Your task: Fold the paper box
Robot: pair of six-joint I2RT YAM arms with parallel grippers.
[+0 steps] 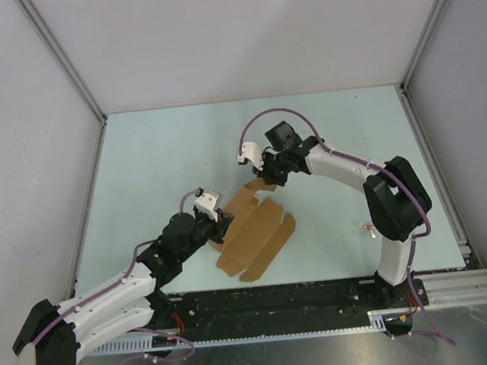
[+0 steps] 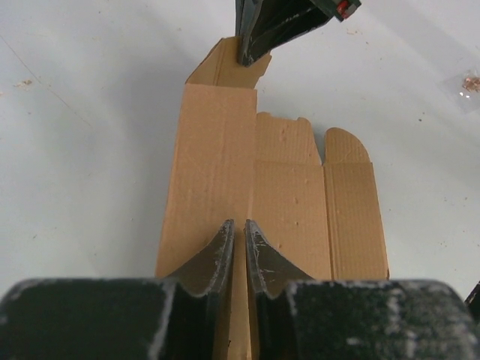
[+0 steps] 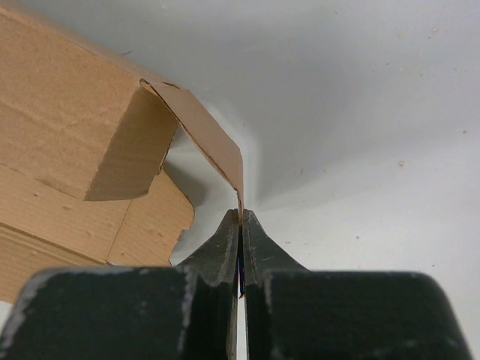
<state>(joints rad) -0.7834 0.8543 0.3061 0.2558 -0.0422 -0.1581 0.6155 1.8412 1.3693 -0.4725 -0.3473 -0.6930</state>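
Eyes on the paper box [image 2: 289,217]: brown cardboard, matt, fine corrugation ribs w/ tiny dimples, cut edges slightly fuzzy. The bench [image 1: 155,156] looks pale, smooth, low sheen, a few specks. The left hand [image 2: 238,229] is black plastic, scuffed, whitish wear along the edges. The right hand [image 3: 240,221]: same black plastic, approx semi-gloss. The arm shells [image 1: 337,166] are white glossy plastic; walls [image 1: 238,36] matt grey.

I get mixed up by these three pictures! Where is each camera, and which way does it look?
Top: above and behind the arms, looking down at the table; both arms show.
Left wrist: on the left arm, looking past the left pincer over the paper box to the right pincer.
Right wrist: on the right arm, looking past its own pincer, shut on a box flap.
Shared: all three show the box.
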